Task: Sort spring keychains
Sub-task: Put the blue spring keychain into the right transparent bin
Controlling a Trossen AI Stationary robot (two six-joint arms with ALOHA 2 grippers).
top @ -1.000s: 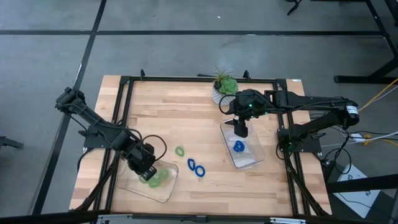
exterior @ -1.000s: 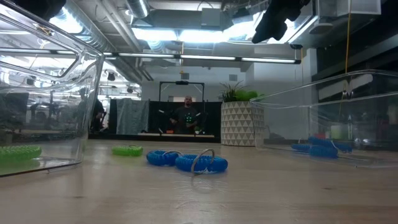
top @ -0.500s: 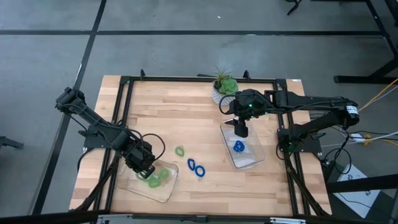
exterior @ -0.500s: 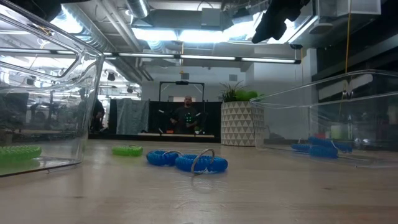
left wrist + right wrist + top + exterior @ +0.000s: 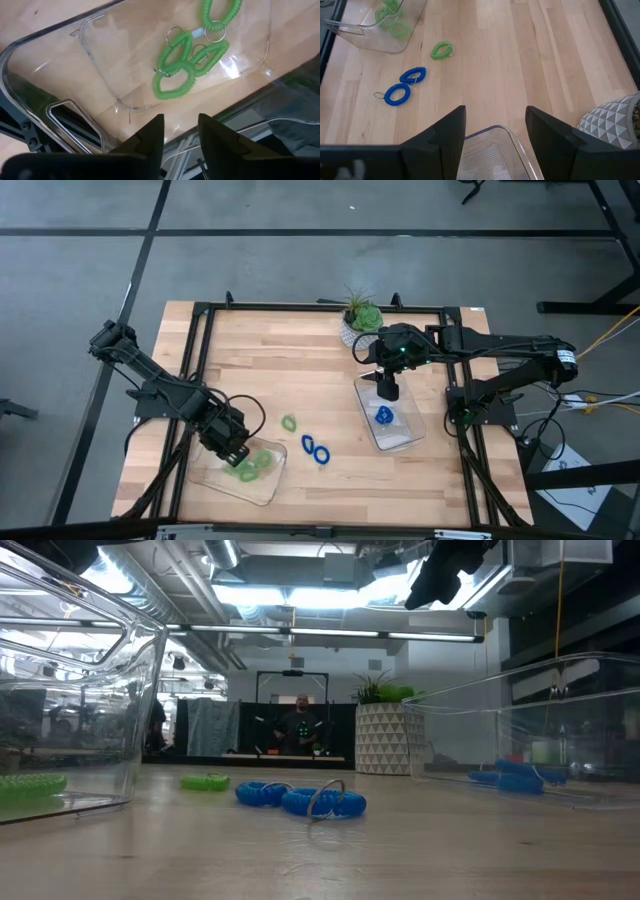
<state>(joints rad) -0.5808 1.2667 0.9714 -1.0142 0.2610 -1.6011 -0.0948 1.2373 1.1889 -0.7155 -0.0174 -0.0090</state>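
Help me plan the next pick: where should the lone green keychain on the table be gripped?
Judging from the high view, grip the green spring keychain across its coiled loop, coming straight down. It lies flat on the bare table, apart from the blue keychains.

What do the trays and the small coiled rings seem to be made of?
Left tray: clear, glossy, probably rigid plastic; the wood shows through. Green keychains and blue keychains: coiled, likely soft matte plastic, each with a thin shiny ring, seemingly metal.

Three keychains (image 5: 312, 444) between two trays (image 5: 268, 485)
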